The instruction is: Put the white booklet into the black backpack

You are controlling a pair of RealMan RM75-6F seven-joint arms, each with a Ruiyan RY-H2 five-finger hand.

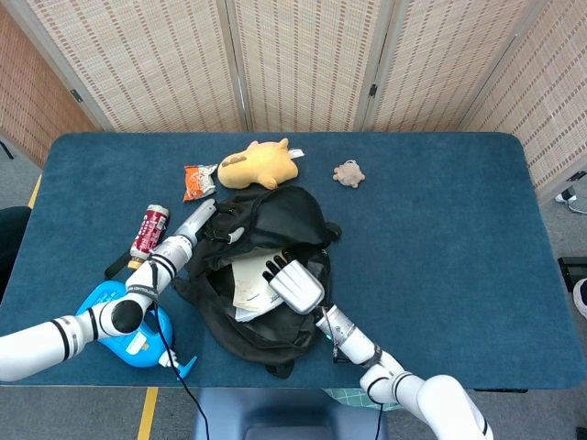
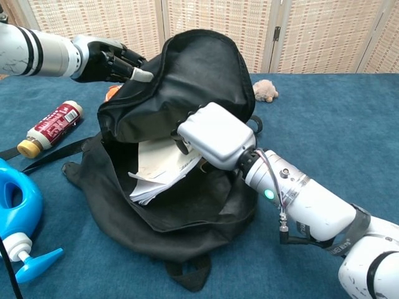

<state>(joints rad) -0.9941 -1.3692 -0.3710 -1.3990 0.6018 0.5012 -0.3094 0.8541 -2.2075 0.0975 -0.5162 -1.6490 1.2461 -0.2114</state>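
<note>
Right hand [image 2: 215, 134] grips the white booklet [image 2: 159, 171] at its right edge, inside the open black backpack [image 2: 187, 75]; left hand [image 2: 109, 59] pinches the backpack's far-left rim.

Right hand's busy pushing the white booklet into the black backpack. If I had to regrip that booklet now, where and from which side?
Probably the white booklet's upper right edge, where the right hand already meets it. Come from the open front of the black backpack, which the left hand holds up by its flap. The booklet's lower left corner sags with loose, fanned pages, a poor hold.
</note>
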